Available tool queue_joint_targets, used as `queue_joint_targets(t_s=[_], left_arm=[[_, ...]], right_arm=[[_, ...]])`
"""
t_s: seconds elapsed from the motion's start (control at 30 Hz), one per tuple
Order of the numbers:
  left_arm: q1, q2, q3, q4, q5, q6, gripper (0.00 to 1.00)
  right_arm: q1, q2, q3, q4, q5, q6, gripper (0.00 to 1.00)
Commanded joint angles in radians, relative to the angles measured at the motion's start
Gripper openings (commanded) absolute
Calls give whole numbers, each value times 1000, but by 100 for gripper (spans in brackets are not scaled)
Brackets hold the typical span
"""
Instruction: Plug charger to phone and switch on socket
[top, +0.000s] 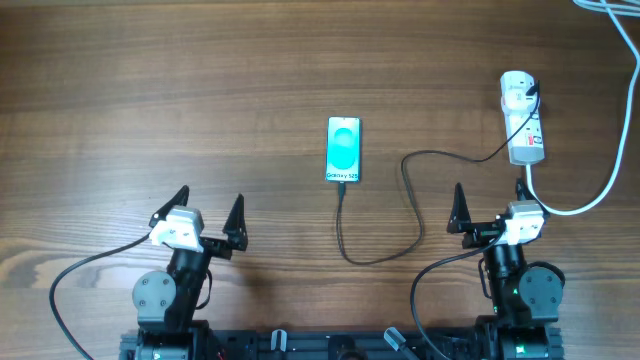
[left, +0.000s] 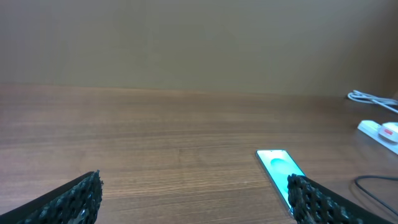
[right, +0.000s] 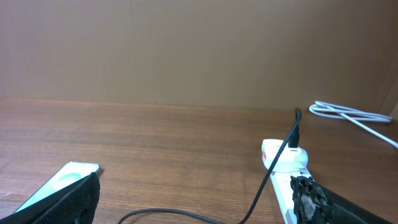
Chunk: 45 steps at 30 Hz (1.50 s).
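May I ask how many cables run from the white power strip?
2. The thin black charger cable leaves the plug in the power strip and loops to the phone's near end; the thicker white cable leaves the strip's near end, curving off far right.

The phone (top: 343, 150) is laid flat near the middle of the table (top: 150, 90), and the socket (top: 523, 125) is set well to its right, slightly farther back. The charger (top: 339, 220) is run leftward from the socket, looped toward the near edge, and brought up to the phone's near end. A white cable (top: 565, 212) is trailed from the socket's near end out to the right.
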<state>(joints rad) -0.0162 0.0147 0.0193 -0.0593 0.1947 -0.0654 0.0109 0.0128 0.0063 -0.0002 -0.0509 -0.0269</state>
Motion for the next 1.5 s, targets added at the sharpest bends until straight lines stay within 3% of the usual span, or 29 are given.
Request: queue_joint_targets(t_s=[0.0, 0.8, 1.47], left_arm=[[8, -12, -14, 8, -82, -22, 100], [53, -12, -14, -19, -174, 111, 100], [53, -12, -14, -16, -174, 81, 100]], right_arm=[[4, -9, -1, 1, 6, 7, 100], [4, -9, -1, 1, 6, 7, 100], [4, -9, -1, 1, 6, 8, 100]])
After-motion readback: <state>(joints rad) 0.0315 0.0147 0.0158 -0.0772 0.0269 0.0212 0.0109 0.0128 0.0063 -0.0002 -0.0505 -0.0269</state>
